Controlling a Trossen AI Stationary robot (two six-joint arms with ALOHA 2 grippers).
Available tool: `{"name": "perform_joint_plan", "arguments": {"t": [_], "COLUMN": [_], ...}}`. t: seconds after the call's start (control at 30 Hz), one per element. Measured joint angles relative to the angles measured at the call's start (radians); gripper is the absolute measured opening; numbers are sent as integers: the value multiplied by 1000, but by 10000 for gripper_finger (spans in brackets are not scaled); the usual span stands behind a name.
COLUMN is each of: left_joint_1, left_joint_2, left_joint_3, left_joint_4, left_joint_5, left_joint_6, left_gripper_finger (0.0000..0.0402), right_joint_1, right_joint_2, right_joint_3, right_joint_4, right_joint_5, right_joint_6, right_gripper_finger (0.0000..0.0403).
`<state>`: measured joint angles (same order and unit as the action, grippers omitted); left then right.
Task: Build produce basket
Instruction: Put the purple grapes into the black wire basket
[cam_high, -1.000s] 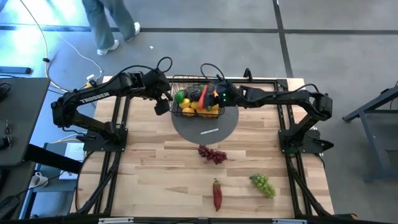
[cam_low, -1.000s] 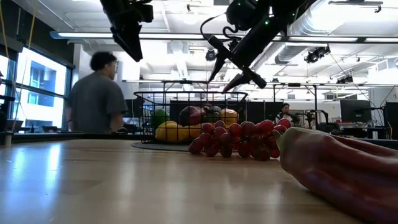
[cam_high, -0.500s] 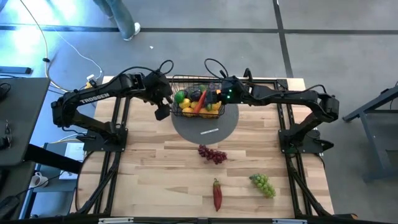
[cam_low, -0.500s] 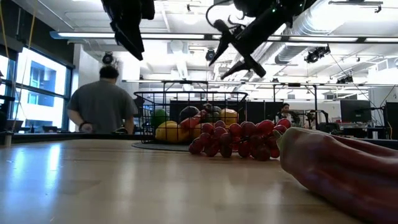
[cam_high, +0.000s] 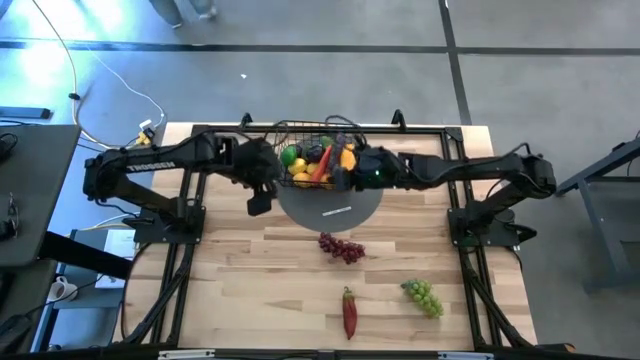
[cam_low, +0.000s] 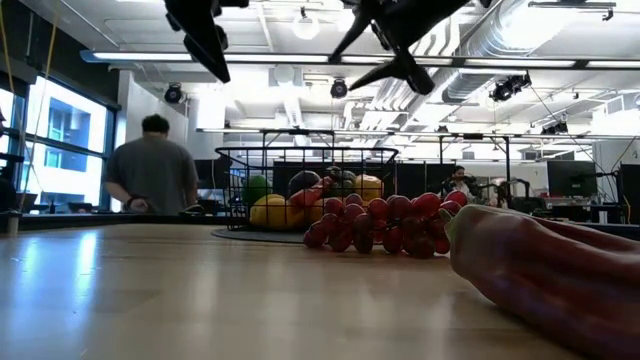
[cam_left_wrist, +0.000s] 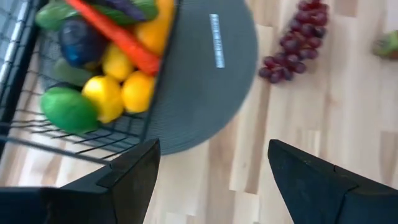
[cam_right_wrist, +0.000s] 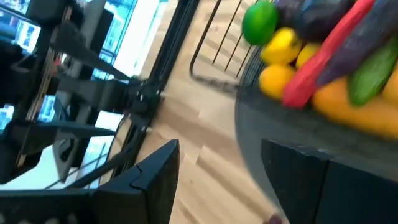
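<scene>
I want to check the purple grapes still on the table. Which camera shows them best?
The high view: the purple grapes lie whole on bare wood. The low view shows them side-on before the basket; the left wrist view blurs them at its edge; the right wrist view misses them.

basket: black wire basket (cam_high: 300, 132), upright at the table's far edge, its near part on a round grey mat
basket contents: piled fruit with yellow lemons (cam_left_wrist: 118, 93), a green lime (cam_left_wrist: 65, 109), a dark plum (cam_left_wrist: 79, 43), a red pepper (cam_left_wrist: 118, 38) lying slantwise on top
purple grapes (cam_high: 342, 248): flat on the wood, just in front of the mat
red pepper on table (cam_high: 349, 311): near the front edge, lengthwise
green grapes (cam_high: 423, 296): beside that pepper, apart
</scene>
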<state>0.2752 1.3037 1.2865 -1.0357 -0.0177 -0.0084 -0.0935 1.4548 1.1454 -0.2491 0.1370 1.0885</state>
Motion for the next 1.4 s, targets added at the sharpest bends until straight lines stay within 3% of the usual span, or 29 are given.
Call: {"name": "perform_joint_plan", "arguments": {"t": [0.37, 0.73, 1.4], "left_joint_1": [-144, -215, -258], "left_joint_2": [0, 48, 344], "left_joint_3": [0, -2, -1], "left_joint_4": [26, 253, 537], "left_joint_5": [26, 41, 39], "left_joint_6": [1, 48, 98], "left_gripper_finger": [289, 289, 289], "right_joint_1": [171, 308, 539], "right_joint_2": [0, 0, 0], "right_joint_3": [0, 0, 0], "right_joint_4": [-145, -350, -551], "right_joint_5": [40, 4, 18], "right_joint_6": [177, 302, 471], "right_gripper_finger": [206, 206, 206]}}
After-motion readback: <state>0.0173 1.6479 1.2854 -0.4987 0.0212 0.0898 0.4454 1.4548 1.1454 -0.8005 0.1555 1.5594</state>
